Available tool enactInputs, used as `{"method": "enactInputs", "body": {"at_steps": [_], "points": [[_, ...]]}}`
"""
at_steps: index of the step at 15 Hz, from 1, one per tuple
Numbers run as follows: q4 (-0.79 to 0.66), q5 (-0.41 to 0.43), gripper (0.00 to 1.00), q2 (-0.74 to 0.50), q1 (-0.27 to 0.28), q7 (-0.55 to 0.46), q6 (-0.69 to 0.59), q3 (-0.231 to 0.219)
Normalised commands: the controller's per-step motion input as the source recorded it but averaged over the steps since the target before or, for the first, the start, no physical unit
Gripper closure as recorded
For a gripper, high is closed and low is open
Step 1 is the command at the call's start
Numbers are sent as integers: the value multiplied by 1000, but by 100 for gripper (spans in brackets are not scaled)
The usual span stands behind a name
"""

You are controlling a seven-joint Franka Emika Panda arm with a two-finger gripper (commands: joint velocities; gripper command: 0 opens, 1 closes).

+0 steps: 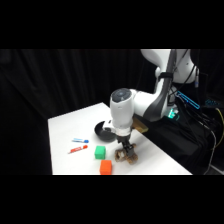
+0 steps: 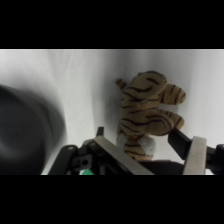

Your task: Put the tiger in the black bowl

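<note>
The striped tan-and-brown toy tiger (image 2: 146, 114) lies on the white surface (image 1: 67, 125), near the round black bowl (image 1: 103, 131). The hand (image 2: 145, 145) is spread, straddling it. Fingers should be closed across the torso before lifting.

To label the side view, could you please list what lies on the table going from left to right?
Red marker and blue marker → green block → orange block → tiger under the gripper.

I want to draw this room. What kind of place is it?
Probably a robot lab: a white robot arm's gripper over a white table, black curtains behind, and a small striped tan toy tiger for practice.
</note>
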Motion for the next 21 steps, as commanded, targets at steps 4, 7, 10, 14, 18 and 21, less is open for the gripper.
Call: {"method": "enactInputs", "body": {"at_steps": [4,7,10,14,18,21], "points": [[171,-12,0,347,115,75,206,-108],[244,-9,26,349,118,34,151,-146],[59,-49,47,25,178,94,97,-162],[-186,-133,81,-324,199,157,-2,-154],[-290,-226,98,-596,119,144,-259,-117],[-245,-242,98,-636,-68,14,-343,-13]]}}
